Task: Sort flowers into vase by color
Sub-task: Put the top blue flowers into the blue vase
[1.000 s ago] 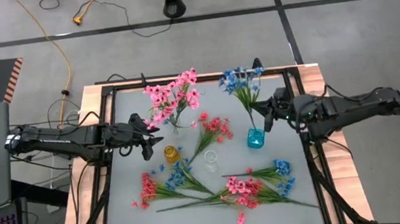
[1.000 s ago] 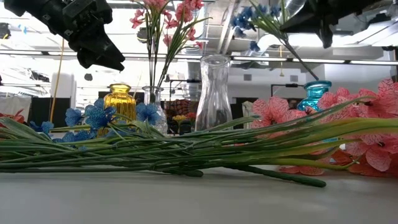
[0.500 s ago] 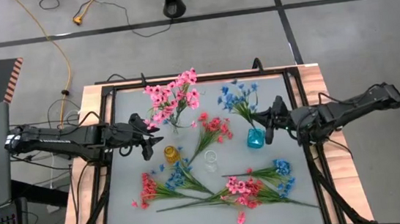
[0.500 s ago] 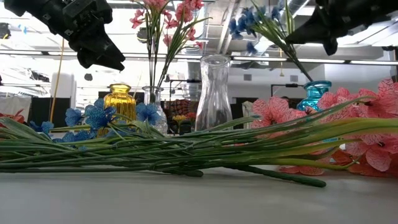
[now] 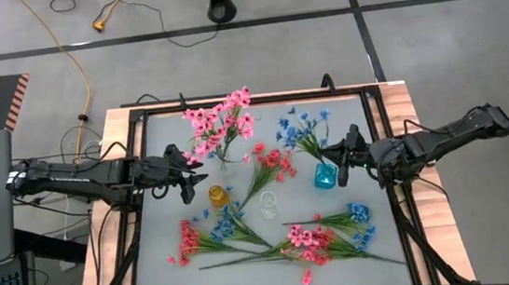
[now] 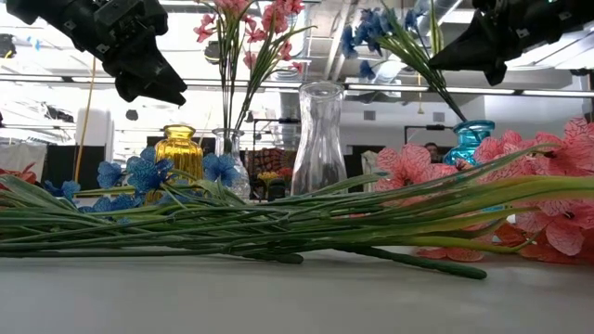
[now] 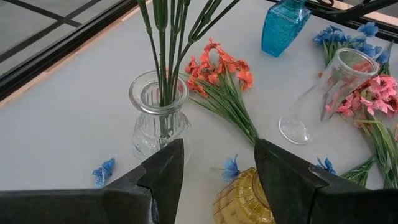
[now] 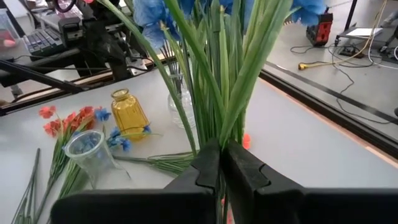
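The flowers (image 5: 302, 129) under inspection are the blue spray, standing with its stems in the blue vase (image 5: 324, 176) at the right of the table. The right gripper (image 8: 219, 163) is nearly closed on the bunched green stems just above the vase mouth; a narrow gap shows between its fingers, with stems passing through it, so I judge the grip light or being released.

The left gripper (image 7: 219, 163) hangs open and empty over the left centre, above the yellow vase (image 5: 219, 196) and beside the clear vase holding pink sprays (image 5: 223, 122).

Loose coral, pink and blue sprays (image 5: 306, 240) lie along the near edge, and one coral spray (image 5: 274, 165) lies mid-table.

Handling assessment: the sprays appear very light, with thin, springy stems and soft blossoms likely to snag. Hold is best taken low on the bare stems, never on the heads. The vases look like glass and tippable.
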Robot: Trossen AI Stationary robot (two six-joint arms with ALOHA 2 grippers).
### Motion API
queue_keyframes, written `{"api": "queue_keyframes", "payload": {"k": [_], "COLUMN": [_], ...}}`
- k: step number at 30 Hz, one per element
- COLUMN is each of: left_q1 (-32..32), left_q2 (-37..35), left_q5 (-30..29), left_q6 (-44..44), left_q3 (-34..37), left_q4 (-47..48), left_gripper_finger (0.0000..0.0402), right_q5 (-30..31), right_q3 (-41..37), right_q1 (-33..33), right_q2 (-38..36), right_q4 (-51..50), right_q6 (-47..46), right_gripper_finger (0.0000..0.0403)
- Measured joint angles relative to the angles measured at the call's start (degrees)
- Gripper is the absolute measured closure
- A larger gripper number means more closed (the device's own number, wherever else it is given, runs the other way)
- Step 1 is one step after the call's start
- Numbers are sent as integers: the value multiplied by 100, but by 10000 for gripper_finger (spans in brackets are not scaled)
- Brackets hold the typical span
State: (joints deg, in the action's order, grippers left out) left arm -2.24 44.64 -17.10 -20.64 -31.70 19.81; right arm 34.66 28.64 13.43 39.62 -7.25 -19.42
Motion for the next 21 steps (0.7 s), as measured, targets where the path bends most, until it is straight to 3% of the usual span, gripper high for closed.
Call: {"api": "queue_keyframes", "payload": {"k": [13,21], "left_q1": [0,0], "left_q2": [-1,-1], "left_q5": [2,5], "left_q6": [0,0], "left_q3": [0,0], "left_q4": [2,2], "left_gripper_finger": [218,218], "right_q5": [-5,-12], "right_q3": [0,11], "right_q1": [0,0], "right_q2": [0,0], "right_q4": [-2,-133], "right_q6": [192,195], "right_gripper_finger": [349,287]}}
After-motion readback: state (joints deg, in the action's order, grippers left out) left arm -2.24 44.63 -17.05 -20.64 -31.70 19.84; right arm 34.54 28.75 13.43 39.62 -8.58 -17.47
